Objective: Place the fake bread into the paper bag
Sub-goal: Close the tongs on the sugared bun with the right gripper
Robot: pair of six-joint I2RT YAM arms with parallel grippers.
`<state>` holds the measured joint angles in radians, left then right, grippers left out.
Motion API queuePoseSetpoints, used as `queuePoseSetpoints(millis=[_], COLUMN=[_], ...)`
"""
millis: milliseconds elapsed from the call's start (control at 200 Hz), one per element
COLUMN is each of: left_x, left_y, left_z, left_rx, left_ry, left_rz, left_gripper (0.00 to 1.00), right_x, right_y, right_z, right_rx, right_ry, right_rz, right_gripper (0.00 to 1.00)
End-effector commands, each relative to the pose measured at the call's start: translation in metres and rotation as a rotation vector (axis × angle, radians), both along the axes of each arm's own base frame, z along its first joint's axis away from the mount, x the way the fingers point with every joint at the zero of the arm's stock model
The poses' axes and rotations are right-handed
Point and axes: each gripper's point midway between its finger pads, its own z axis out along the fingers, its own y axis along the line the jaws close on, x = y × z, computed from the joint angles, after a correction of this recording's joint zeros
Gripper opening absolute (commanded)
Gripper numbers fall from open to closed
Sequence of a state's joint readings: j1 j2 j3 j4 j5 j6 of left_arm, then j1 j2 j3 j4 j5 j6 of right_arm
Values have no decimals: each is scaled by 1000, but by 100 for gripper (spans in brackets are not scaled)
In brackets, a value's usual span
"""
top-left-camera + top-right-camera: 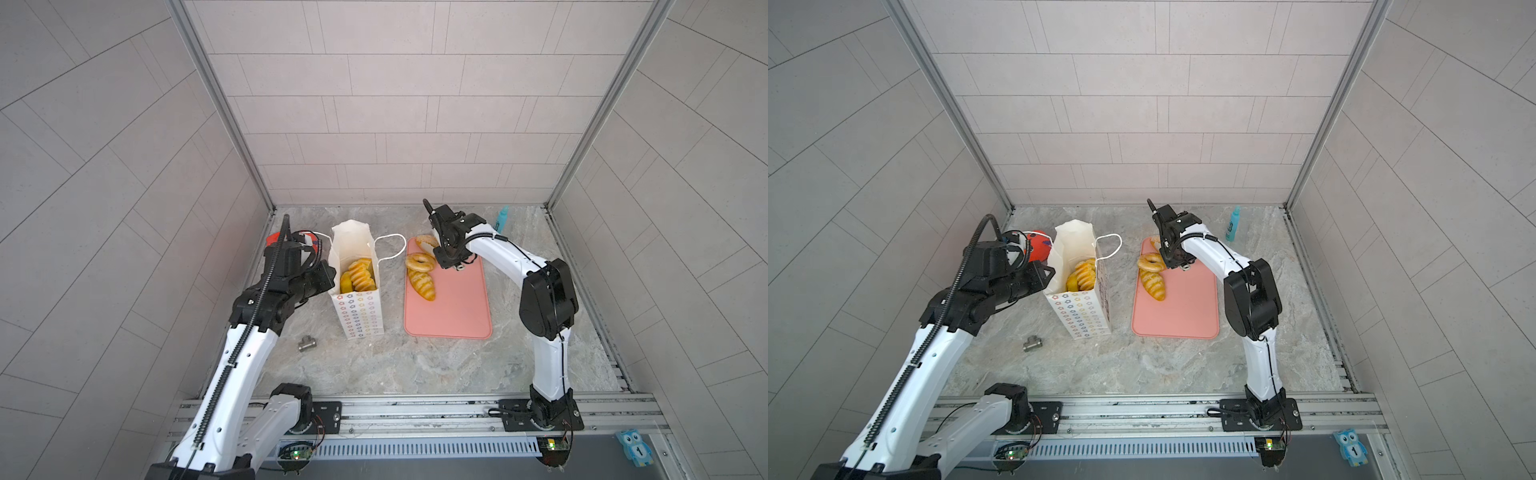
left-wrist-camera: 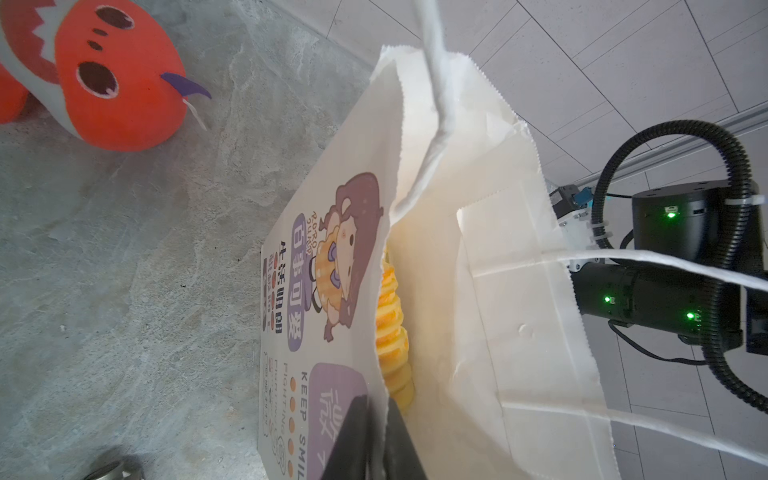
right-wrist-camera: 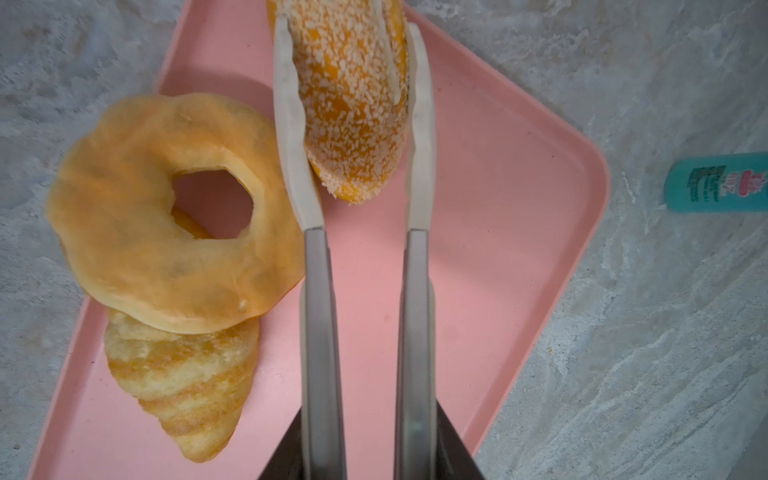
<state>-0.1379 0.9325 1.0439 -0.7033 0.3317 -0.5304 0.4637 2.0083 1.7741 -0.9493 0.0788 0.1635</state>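
Observation:
The white paper bag stands upright left of centre, with several yellow ridged pieces of fake bread inside. My left gripper is shut on the bag's top edge. On the pink tray a ring donut leans on a ridged roll. My right gripper holds metal tongs. Their white tips press both sides of a sesame bun at the tray's far end.
A red plush toy lies behind the left gripper by the left wall. A teal bottle is at the back right. A small metal fitting sits to the left of the bag, near its front corner.

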Motion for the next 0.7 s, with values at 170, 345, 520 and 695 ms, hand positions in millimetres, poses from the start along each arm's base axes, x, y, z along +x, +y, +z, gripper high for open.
queuePoseSetpoints(millis=[170,345,520,695], left_x=[1,0,-1,-3], left_y=[1,1,1,2], left_z=[8,9,11,11], left_rx=[8,4,1,2], left_ry=[-31,-36,-39,-41], left_rz=[1,0,1,4], left_gripper=[13,13,13,13], right_x=[-8,-17,-28,-41], right_y=[-10,-14,-19,-23], right_z=[50,65,81,92], right_rx=[38,58,82,108], right_ry=[-102,-131,-158,-177], right_rz=[-38,-56,-71,-74], right_gripper=[35,35,35,35])
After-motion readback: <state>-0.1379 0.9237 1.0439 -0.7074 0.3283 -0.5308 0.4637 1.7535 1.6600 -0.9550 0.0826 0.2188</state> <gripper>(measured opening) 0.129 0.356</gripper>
